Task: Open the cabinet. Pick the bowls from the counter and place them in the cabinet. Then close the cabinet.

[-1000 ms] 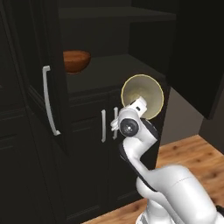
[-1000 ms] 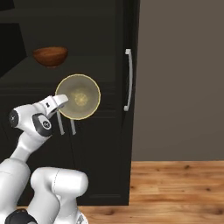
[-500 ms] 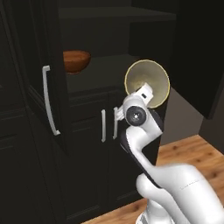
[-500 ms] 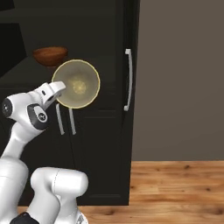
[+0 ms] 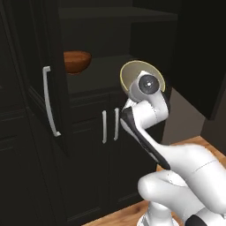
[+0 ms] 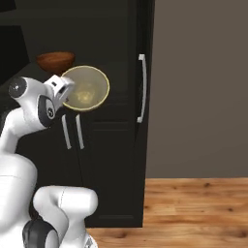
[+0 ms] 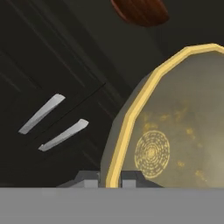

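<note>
Fingers [image 7: 131, 178] pinched on yellow rim of pale cream round bowl [image 6: 87, 89], held before open tall black cabinet [image 5: 101, 44] shelf with glossy reddish-brown bowl [image 5: 76, 61]; no legible writing.

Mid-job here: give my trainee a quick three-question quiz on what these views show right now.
1. True or false: the reddish-brown bowl already sits on a shelf inside the open cabinet.
2. What does the gripper hold?
A. the cream bowl, pinched at its rim
B. a door handle
C. nothing
3. Fill in: the cream bowl is held ____, on edge rather than level.

Key: 1 true; 2 A; 3 tilted
</note>
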